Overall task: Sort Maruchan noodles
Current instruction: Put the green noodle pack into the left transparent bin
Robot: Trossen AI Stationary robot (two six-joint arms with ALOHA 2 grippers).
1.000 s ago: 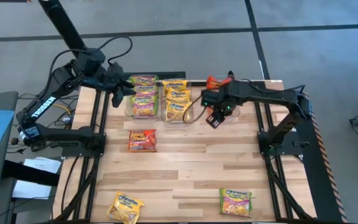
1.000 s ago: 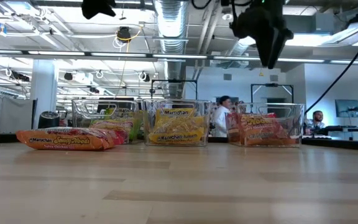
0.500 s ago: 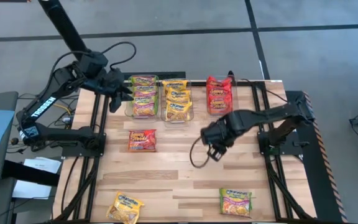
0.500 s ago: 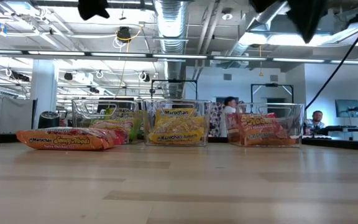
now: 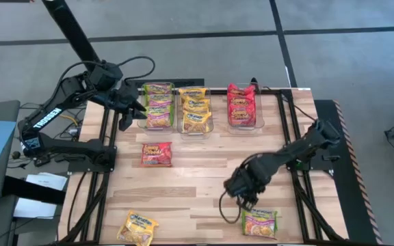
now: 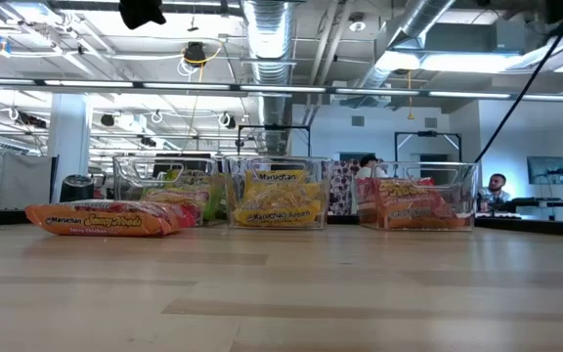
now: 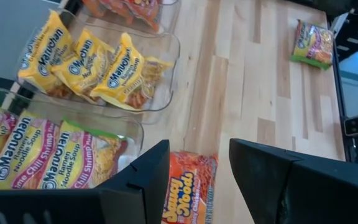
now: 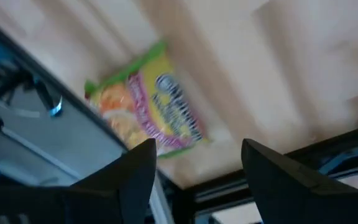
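At the near edge of the table [image 5: 204,184] lie two loose packets: a yellow packet [image 5: 137,227] toward the left corner and a green-and-pink packet [image 5: 260,221] toward the right. The right gripper [image 5: 241,193] hangs just above and beside the green-and-pink packet [image 8: 146,118], not touching it; its two fingers stand apart with nothing between them, so it is open and empty. Farther in, near mid-table on the left side, a red-orange packet [image 5: 156,154] lies flat on the wood, apart from everything else. At the far edge stand three clear bins side by side. The left bin [image 5: 142,121] holds green-and-pink packets [image 5: 158,106], the middle bin [image 5: 211,123] holds yellow packets [image 5: 195,108], and the right bin [image 5: 256,117] holds red-orange packets [image 5: 241,104]. The left gripper [image 5: 127,109] is raised just beside the left bin, at the table's far left; its wrist view shows the fingers spread with a clear gap and nothing held, the loose red-orange packet [image 7: 188,193] visible on the table below that gap. In the low view the three bins line up across the back with the loose red-orange packet [image 6: 106,218] in front at the left; the left gripper's fingertips show at that picture's top edge, and the right gripper's fingers are outside the frame.
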